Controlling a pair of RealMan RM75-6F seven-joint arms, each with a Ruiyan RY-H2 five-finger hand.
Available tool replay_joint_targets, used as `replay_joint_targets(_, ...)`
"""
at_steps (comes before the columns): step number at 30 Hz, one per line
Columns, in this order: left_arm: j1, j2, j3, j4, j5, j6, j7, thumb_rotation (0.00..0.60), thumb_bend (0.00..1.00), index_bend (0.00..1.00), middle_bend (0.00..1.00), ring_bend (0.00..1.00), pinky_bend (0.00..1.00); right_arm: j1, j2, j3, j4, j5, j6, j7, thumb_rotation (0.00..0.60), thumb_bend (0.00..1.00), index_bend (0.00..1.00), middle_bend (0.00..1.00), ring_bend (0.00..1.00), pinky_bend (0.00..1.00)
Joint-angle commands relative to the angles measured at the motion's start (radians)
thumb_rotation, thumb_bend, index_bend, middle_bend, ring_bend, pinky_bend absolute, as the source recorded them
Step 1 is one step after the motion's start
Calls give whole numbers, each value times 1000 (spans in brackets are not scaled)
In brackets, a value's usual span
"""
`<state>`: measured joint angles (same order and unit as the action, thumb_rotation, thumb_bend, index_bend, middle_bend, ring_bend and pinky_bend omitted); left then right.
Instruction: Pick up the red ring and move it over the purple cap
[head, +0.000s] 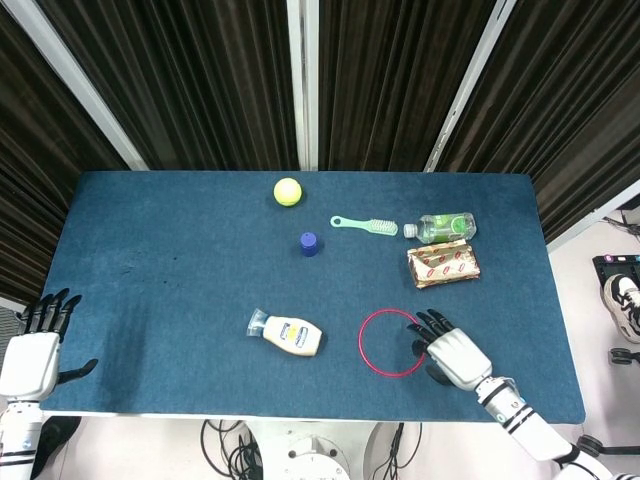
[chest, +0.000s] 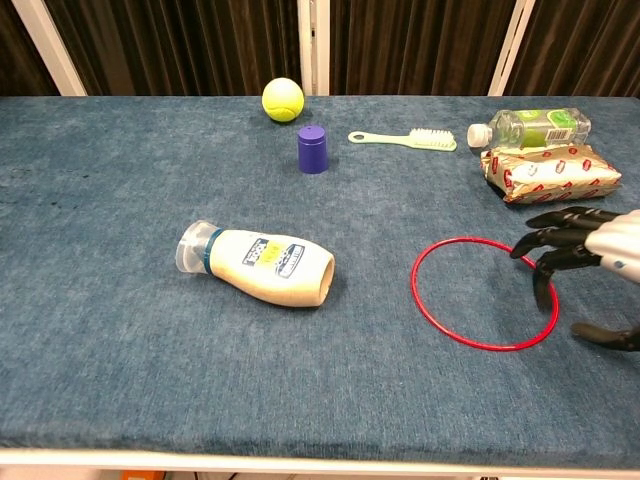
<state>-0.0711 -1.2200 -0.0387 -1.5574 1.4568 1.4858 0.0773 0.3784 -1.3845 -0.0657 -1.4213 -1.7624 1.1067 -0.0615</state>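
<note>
red ring (head: 392, 343) rim under right robot hand (head: 448, 352)

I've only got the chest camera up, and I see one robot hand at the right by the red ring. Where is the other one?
Observer: The head view shows the left robot hand off the left edge of the table, near the front corner. Its fingers are spread and it holds nothing.
Operator: And from above, is the right one actually over the ring?
Observer: Partly. The fingertips of the right robot hand reach across the right side of the red ring, while the palm sits outside it. The fingers are apart and nothing is gripped. I cannot tell whether they touch the ring.
</note>
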Motion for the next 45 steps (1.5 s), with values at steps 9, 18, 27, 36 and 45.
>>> replay_joint_targets(9, 0, -5, -1, 15, -4, -6, -14, 600, 65, 110, 0, 0, 0, 19, -57, -18, 70, -6, 22, 8, 600, 307, 499, 143, 0, 0)
replay_joint_targets(18, 2, -9, -1, 25, -5, -7, -23, 600, 66, 109, 0, 0, 0, 29, -63, -27, 77, 15, 13, 8, 600, 317, 539, 154, 0, 0)
replay_joint_targets(27, 6, -10, 0, 32, -4, -4, -30, 600, 65, 110, 0, 0, 0, 33, -71, -30, 82, 24, 29, 18, 600, 345, 620, 197, 0, 0)
replay_joint_targets(36, 1, -9, -2, 31, 1, -8, -28, 600, 65, 109, 0, 0, 0, 33, -38, 0, 40, 54, 72, 52, 600, 360, 680, 230, 0, 0)
replay_joint_targets(45, -6, -5, -4, 18, 4, -14, -14, 600, 65, 109, 0, 0, 0, 162, 49, 156, -77, 163, -29, 60, 600, 360, 680, 234, 0, 0)
